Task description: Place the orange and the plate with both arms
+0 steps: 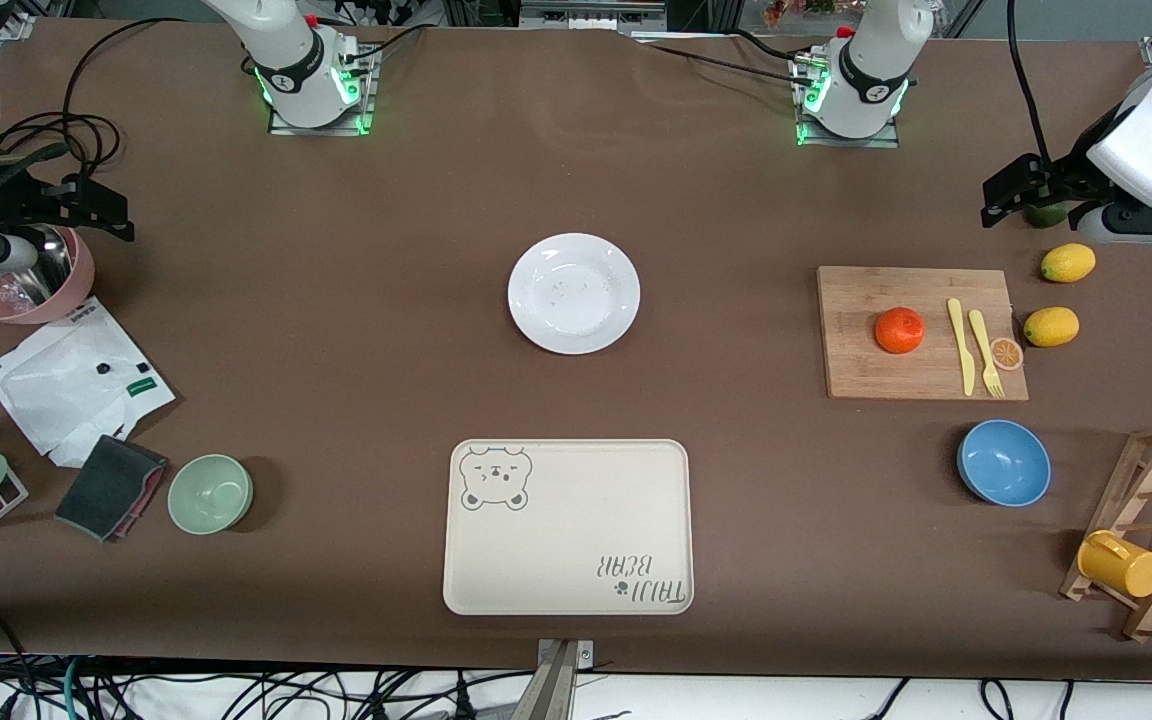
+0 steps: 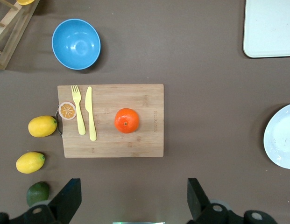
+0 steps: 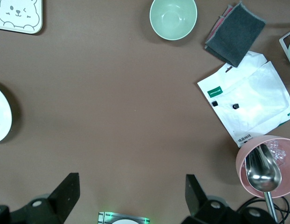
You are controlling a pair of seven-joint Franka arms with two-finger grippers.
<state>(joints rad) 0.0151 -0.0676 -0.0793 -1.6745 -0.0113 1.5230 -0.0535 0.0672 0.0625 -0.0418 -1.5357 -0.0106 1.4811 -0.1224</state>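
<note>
The orange sits on a wooden cutting board toward the left arm's end of the table; it also shows in the left wrist view. The white plate lies mid-table, empty, with its edge in the left wrist view and the right wrist view. My left gripper is open and empty, up high beside the board. My right gripper is open and empty, up high over the right arm's end, by the pink bowl.
A cream bear-print tray lies nearer the front camera than the plate. A yellow knife and fork lie on the board, with two lemons beside it. A blue bowl, a wooden rack, a green bowl and a white packet are also on the table.
</note>
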